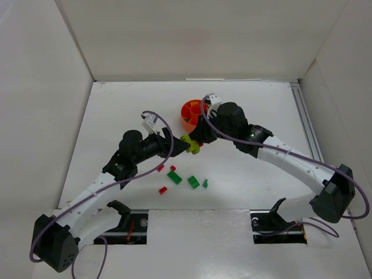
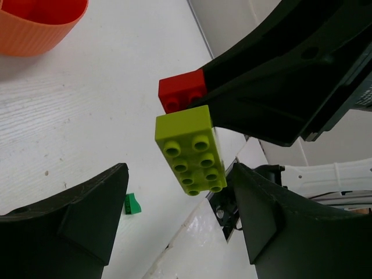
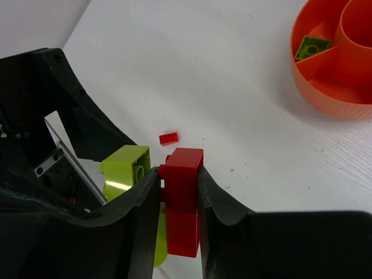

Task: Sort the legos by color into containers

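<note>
The right gripper (image 3: 179, 173) is clamped narrow on a red brick (image 3: 183, 200), its pads pressing the brick's two flat sides. A lime brick (image 3: 125, 171) sits against that red brick just outside one finger, seemingly stuck to it stud-to-socket, though the joint itself is hidden. The left gripper (image 2: 179, 174) faces it with jaws apart, one finger on each side of the lime brick (image 2: 192, 148) and a clear gap to only one, so it holds nothing. Both pieces are held up off the table (image 3: 232, 87), between the two wrists. Just beyond the right gripper's fingertips a small red brick (image 3: 169, 138) lies on the table. Farther out and to the side stands the orange dish (image 3: 325, 99), with an olive-green brick (image 3: 313, 46) in one compartment. These bricks are light, rigid and glossy, so they would likely twist or skid under a corner pinch. The lime one looks best taken squarely across its long smooth side walls, leaving the studs free. It could then be peeled from the red by a tilting pull rather than a straight tug.
</note>
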Action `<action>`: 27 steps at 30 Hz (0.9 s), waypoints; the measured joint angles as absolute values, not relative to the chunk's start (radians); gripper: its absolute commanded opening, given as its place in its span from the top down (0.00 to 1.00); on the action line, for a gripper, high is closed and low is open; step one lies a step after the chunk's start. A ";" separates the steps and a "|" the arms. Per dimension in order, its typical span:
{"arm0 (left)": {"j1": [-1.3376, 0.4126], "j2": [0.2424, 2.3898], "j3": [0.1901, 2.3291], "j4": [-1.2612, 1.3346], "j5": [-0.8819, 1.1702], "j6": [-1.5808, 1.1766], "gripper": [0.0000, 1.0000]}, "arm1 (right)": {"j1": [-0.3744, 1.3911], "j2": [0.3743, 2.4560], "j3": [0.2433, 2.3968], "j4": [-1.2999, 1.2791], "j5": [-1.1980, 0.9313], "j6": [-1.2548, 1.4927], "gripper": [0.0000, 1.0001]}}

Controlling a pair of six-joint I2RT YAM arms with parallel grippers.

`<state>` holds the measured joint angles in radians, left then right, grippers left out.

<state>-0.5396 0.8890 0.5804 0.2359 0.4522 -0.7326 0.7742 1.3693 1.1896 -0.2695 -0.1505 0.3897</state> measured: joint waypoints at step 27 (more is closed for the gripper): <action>-0.537 0.890 0.587 0.282 0.438 -0.768 0.95 | 0.828 1.384 1.219 -0.284 -0.055 0.392 1.00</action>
<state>-0.5369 0.8902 0.5869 0.2817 0.4381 -0.7681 0.8284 1.3838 1.2186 -0.2844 -0.0547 0.3920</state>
